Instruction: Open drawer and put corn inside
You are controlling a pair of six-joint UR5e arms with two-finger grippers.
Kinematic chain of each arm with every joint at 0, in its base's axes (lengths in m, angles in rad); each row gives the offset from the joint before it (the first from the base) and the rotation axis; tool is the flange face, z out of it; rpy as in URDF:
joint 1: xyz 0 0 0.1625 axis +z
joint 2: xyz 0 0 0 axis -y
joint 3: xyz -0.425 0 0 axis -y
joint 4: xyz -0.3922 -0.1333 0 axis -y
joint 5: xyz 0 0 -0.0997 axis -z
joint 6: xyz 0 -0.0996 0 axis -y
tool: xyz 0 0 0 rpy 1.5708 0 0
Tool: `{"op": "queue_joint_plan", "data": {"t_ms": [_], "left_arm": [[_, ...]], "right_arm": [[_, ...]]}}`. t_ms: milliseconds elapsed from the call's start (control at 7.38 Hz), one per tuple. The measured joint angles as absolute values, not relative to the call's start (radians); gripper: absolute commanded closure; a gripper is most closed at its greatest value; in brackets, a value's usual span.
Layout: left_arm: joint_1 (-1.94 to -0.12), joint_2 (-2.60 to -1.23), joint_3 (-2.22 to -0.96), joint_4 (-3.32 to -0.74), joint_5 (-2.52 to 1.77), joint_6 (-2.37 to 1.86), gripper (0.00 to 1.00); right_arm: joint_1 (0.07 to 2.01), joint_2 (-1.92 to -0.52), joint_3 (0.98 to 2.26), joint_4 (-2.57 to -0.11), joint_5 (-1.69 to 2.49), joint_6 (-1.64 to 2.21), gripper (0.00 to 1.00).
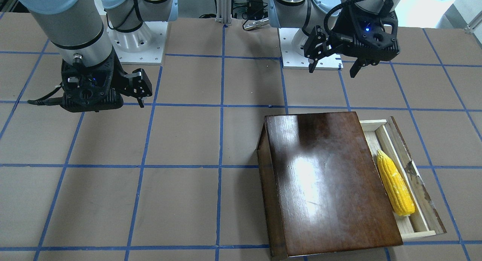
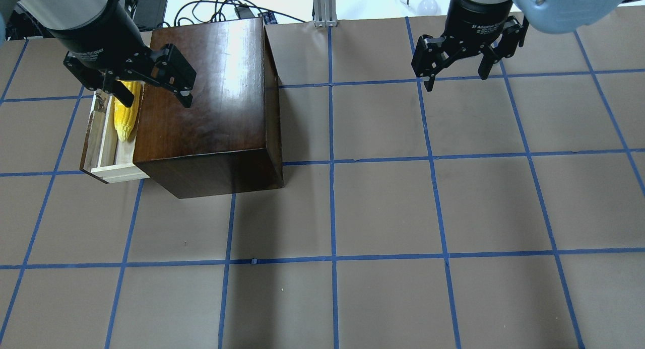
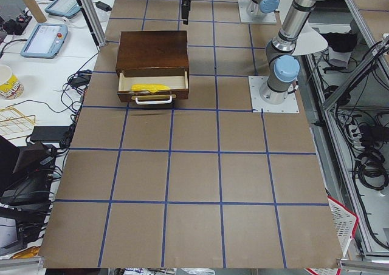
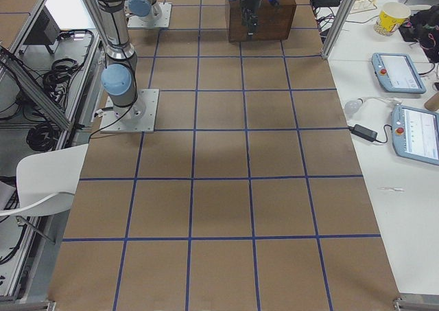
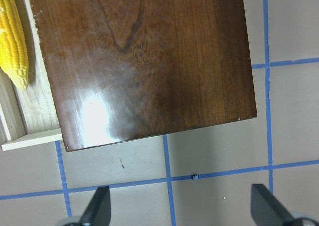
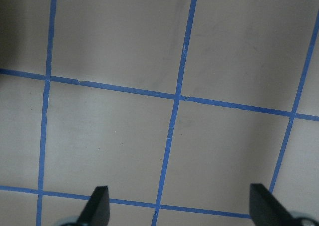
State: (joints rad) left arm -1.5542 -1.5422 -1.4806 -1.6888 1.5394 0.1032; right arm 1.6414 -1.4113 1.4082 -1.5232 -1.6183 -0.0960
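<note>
fig. drawer task, corn placed. the drawer [image 1: 418, 235] stands pulled partway out of the dark cabinet [image 1: 327, 178], its pale tray exposed on the robot's left side. the corn [image 1: 395, 185] lies inside that tray, lengthwise along the front panel and just beside the cabinet's edge, tapered end toward the robot; it sits flat in the narrow gap, which is probably why it is laid parallel to the panel and not across. the left gripper [image 2: 157, 101] hangs above cabinet and drawer with its jaws spread wide and nothing between them. from overhead one of its fingers [image 2: 179, 82] lies over the cabinet top and the other overlaps the cob's blunt end, but the front view shows the gripper raised and apart from the corn. in the left wrist view the cob sits at the upper left corner, outside the span of the fingertips. the right gripper [image 2: 457, 81] is likewise wide open and empty, over the bare table [image 2: 383, 213], well apart from the cabinet. judged from this layout, both steps look done
</note>
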Motion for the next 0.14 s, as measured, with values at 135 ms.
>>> {"op": "queue_joint_plan", "data": {"t_ms": [135], "left_arm": [[-1.554, -1.541, -1.482, -1.69, 1.539, 0.103, 0.0]], "right_arm": [[1.641, -1.411, 1.408, -1.523, -1.618, -0.096, 0.0]]}}
